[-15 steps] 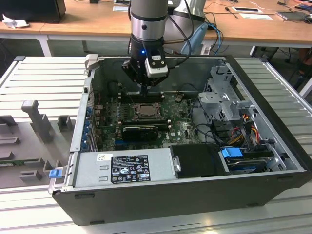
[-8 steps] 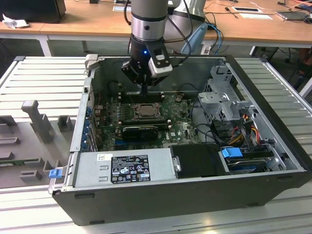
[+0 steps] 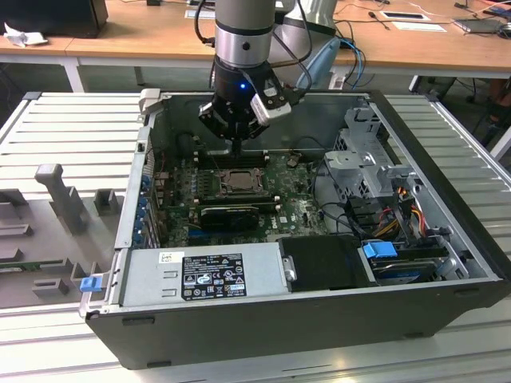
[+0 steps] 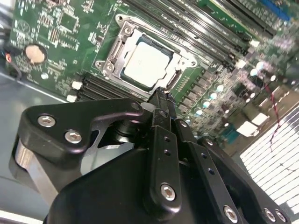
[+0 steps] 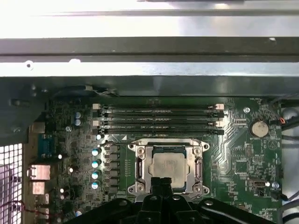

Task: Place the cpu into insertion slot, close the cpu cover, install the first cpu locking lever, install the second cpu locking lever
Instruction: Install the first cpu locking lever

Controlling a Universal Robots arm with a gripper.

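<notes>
Casework first: one open computer case (image 3: 447,303) lies on its side on the ribbed grey counter (image 3: 72,120). In the exterior view, one grey power supply (image 3: 204,275) runs along the near wall, at 6 o'clock from the socket. Beyond it, on the single green motherboard (image 3: 295,209), comes a bank of long black memory slots (image 3: 229,214), and then the one insertion slot (image 3: 221,180).

The one cpu (image 5: 168,165) lies flat in that slot with its dull silver top showing. One cpu cover (image 5: 168,145) is folded down over it, its silvery frame ringing the chip, which shows through the square window. I cannot tell how the locking levers stand.

The jaws are together with nothing between them. In the exterior view they hang over the board at 12 o'clock from the cpu. In both wrist views the black fingers (image 4: 159,100) end just beside the cover's edge, and I cannot tell whether they touch it.

Farther on, the first wrist view shows four long black memory slots (image 5: 159,120) lying side by side past the socket. One round coin battery (image 5: 258,128) sits well apart from the chip.
</notes>
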